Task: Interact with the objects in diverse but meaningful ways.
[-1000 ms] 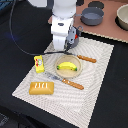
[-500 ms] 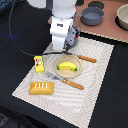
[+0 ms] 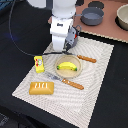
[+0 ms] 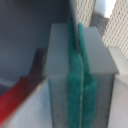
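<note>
My gripper (image 3: 61, 48) hangs low over the far edge of the striped mat (image 3: 95, 80). In the wrist view its green pads (image 4: 75, 95) press flat together with nothing between them, so the gripper (image 4: 78, 55) is shut. A yellow banana (image 3: 69, 65) lies in a shallow bowl (image 3: 69, 73) just in front of the gripper. The yellow packet (image 3: 39, 63) with red print lies to the exterior view's left. The bread loaf (image 3: 41, 88) lies nearer the mat's front. A blurred red shape (image 4: 12, 112) shows in the wrist view; I cannot tell what it is.
A wooden-handled fork (image 3: 65, 81) and knife (image 3: 85, 58) flank the bowl. A grey-blue pot (image 3: 92, 16) and a second pot (image 3: 122, 15) stand on the pale surface at the back. A black cable (image 3: 20, 47) loops over the dark table.
</note>
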Available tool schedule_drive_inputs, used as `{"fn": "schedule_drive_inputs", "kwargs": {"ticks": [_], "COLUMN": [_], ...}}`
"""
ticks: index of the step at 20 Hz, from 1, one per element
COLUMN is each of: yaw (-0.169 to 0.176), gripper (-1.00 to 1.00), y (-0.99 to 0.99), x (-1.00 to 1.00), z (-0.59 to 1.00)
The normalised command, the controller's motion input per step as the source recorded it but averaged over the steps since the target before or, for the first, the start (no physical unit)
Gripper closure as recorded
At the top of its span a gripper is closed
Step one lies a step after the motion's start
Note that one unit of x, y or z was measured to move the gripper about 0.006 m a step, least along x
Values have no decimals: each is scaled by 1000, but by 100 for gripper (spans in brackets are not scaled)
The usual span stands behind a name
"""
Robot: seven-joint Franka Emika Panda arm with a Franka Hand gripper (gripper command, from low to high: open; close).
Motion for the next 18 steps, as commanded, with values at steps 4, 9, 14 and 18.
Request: {"fn": "schedule_drive_inputs", "kwargs": {"ticks": [4, 9, 14, 18], "yaw": [0, 0, 0, 0], "gripper": [100, 100, 100, 100], "y": [0, 0, 59, 201], "x": [14, 2, -79, -276], "z": [278, 333, 391, 791]}}
